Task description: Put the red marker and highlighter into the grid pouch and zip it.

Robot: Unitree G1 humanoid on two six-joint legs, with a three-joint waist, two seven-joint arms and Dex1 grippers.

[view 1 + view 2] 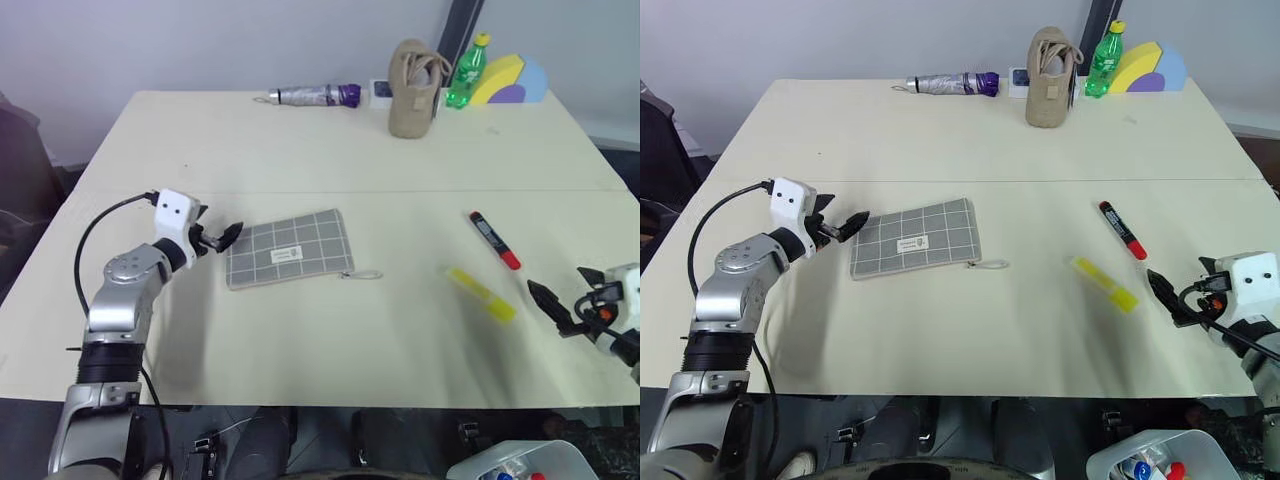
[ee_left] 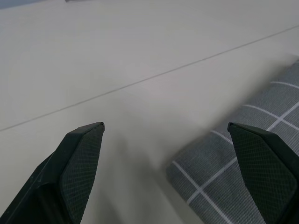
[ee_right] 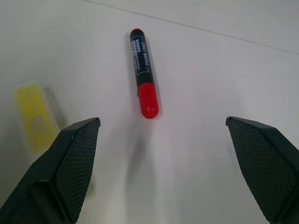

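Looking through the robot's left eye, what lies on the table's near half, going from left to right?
Left gripper → grid pouch → highlighter → red marker → right gripper.

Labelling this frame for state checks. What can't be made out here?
- Grid pouch: zipper open or shut, too small in the eye views; left wrist view cuts the pouch off at its edge.
- Pouch label: text too small, eye views.
- Red marker: band print blurred, right wrist view.
- Highlighter: partly behind one of the right gripper's fingers, right wrist view.
- Clear container: cut off by the bottom edge, eye views.
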